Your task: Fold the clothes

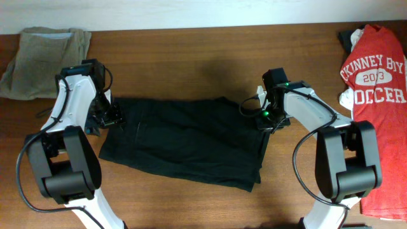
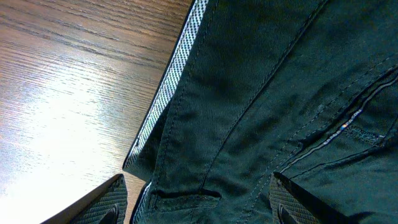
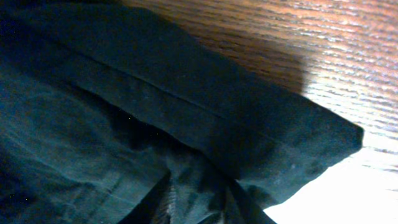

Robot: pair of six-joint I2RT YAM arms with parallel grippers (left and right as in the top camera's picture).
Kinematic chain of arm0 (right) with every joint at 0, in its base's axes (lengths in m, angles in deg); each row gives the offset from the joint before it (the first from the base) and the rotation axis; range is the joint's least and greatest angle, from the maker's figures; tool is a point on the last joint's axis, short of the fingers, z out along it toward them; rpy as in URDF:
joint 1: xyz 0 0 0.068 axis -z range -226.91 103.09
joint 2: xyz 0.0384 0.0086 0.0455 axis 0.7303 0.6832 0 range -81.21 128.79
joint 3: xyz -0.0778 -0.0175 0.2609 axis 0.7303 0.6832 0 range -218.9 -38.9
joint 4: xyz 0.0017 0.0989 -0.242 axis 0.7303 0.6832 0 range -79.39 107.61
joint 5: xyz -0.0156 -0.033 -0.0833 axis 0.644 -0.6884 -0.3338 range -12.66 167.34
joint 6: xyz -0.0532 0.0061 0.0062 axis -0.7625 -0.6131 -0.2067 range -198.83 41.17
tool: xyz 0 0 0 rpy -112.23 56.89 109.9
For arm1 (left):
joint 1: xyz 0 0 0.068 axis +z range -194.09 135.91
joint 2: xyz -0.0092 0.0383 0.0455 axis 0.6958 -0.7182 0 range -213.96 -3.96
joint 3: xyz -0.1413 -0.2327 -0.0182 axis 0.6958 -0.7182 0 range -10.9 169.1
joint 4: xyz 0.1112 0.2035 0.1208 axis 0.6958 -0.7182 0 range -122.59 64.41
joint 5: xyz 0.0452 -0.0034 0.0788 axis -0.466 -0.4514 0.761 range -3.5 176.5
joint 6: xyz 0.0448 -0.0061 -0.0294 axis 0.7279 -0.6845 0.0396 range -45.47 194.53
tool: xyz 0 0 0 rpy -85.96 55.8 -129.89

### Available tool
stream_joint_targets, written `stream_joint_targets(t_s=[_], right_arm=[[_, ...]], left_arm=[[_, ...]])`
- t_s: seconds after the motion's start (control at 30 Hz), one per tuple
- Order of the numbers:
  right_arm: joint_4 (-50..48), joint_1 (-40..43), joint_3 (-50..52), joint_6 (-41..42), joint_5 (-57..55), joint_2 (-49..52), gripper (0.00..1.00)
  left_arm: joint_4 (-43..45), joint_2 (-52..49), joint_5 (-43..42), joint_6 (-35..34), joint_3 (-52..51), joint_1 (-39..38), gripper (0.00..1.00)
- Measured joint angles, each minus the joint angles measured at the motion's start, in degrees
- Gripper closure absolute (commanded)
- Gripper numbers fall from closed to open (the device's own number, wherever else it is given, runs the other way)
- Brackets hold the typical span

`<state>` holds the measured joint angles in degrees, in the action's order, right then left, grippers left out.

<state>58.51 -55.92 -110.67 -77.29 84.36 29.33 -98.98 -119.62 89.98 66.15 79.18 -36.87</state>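
Overhead view shows the black garment (image 1: 184, 140) lying flat across the middle of the tabletop (image 1: 191, 57). The left pincer (image 1: 116, 118) is at its left edge and the right pincer (image 1: 267, 119) at its right edge.

Left wrist view has the two fingertips (image 2: 102, 205) well apart, straddling the waistband (image 2: 186, 93) where its chequered lining shows, with nothing gripped yet. Right wrist view is filled by a hemmed corner (image 3: 311, 143) of the dark cloth resting on the wood. The fingers are dark against the fabric, but that pincer is closing and nearly together.

The step in hand looks like the right pincer pulling its edge outward to straighten the cloth. To do it well, the right pincer should close on the hem corner with one finger sliding under against the wood, so it takes every layer rather than only the top one. It ought to pull evenly, or the cloth will skew.

The red T-shirt (image 1: 378, 95) and grey-khaki garment (image 1: 44, 60) lie well apart at the sides.
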Motion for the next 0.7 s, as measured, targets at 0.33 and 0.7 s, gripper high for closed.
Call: stream_joint_targets(t_s=[0.33, 0.7], right_arm=[[5.7, 0.0, -4.2, 0.2, -2.5, 0.1, 0.96], [15.4, 0.1, -14.6, 5.7, -9.6, 0.1, 0.96]], left_arm=[[0.2, 0.0, 0.0, 0.0, 0.0, 0.0, 0.27], [0.2, 0.0, 0.0, 0.0, 0.0, 0.0, 0.21]])
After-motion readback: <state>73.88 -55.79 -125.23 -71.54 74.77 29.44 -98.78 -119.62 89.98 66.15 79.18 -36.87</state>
